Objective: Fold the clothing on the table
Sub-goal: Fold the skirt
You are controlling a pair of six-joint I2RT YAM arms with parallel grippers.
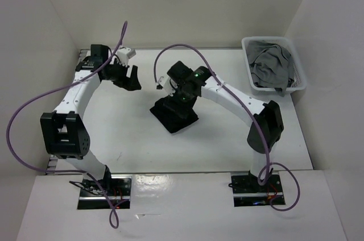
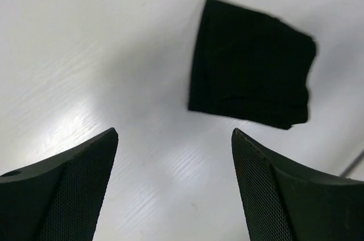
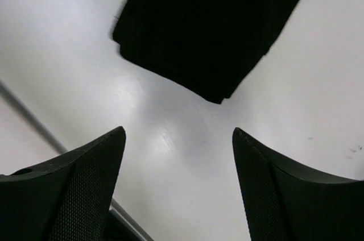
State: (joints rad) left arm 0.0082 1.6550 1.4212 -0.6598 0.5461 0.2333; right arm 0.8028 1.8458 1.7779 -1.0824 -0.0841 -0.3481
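Observation:
The clothing (image 1: 173, 118) is a small, folded black rectangle lying flat in the middle of the white table (image 1: 125, 133). My right gripper (image 1: 181, 100) is raised well above the table by the clothing's near right side, jaws open and empty. In the right wrist view the clothing (image 3: 210, 25) lies ahead of the open right gripper (image 3: 179, 133), with bare table between the fingers. My left gripper (image 1: 128, 82) is raised at the back left, well apart from the clothing, open and empty. From the left wrist the clothing (image 2: 253, 76) shows beyond the open left gripper (image 2: 175, 133).
A white plastic basket (image 1: 263, 38) holding a grey garment (image 1: 272, 66) stands at the back right corner. White walls close in the table at the back and sides. A thin rail (image 3: 34, 119) runs along a table edge in the right wrist view.

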